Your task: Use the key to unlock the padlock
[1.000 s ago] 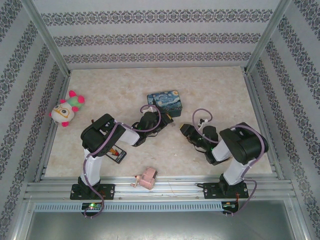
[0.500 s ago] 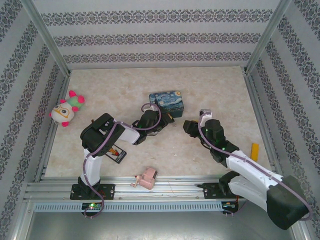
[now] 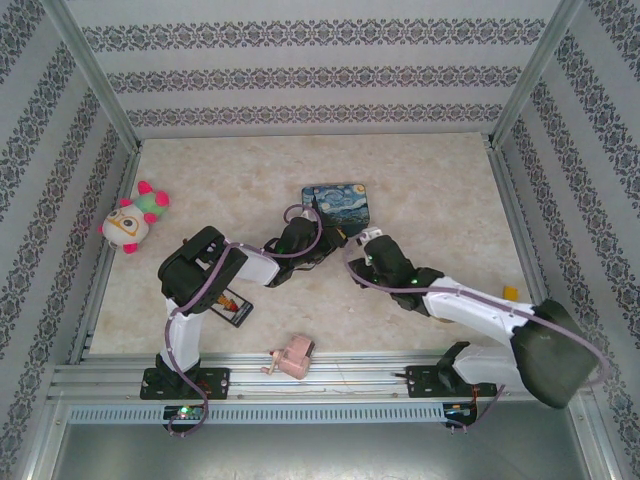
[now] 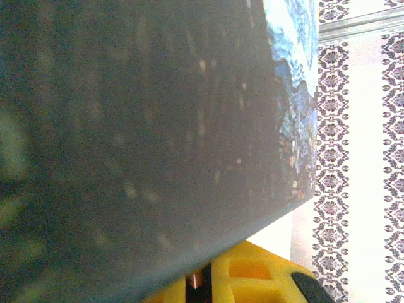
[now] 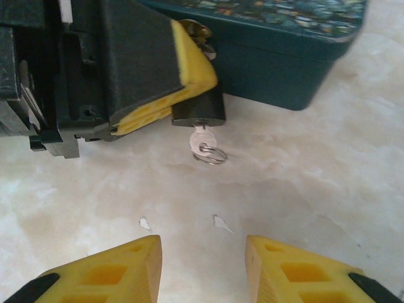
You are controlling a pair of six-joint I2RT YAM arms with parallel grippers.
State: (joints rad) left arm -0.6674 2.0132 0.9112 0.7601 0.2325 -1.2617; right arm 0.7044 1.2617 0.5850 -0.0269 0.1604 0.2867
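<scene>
Table (image 3: 430, 190): marbled top, walled by patterned panels; broad bare room behind and to the right of the blue tin, tighter between the two arms.
Blue tin (image 3: 337, 204): the landmark, mid-table; its dark side wall sits just behind the lock in the right wrist view.
Left gripper (image 3: 318, 243): at the tin's near left corner, yellow pads clamped on the padlock body.
Right gripper (image 5: 202, 265): just in front of the tin, facing the lock, fingers apart with a gap between the pads, nothing held.
Padlock (image 5: 198, 110): dark body pinched in the left pads, almost touching the tin's front wall, keyhole end facing the right gripper.
Key (image 5: 203, 142): already seated in the keyhole, bow and small ring hanging out over the table, near the tin's front.
Step in hand, as I judge it: key inserted; the right gripper lines up to take the bow.
Next move calls for: a short straight advance, closing on the bow alone, then a twist while the left holds firm.
Edges: tin wall and tabletop crowd the key; little clearance for rotating.
</scene>
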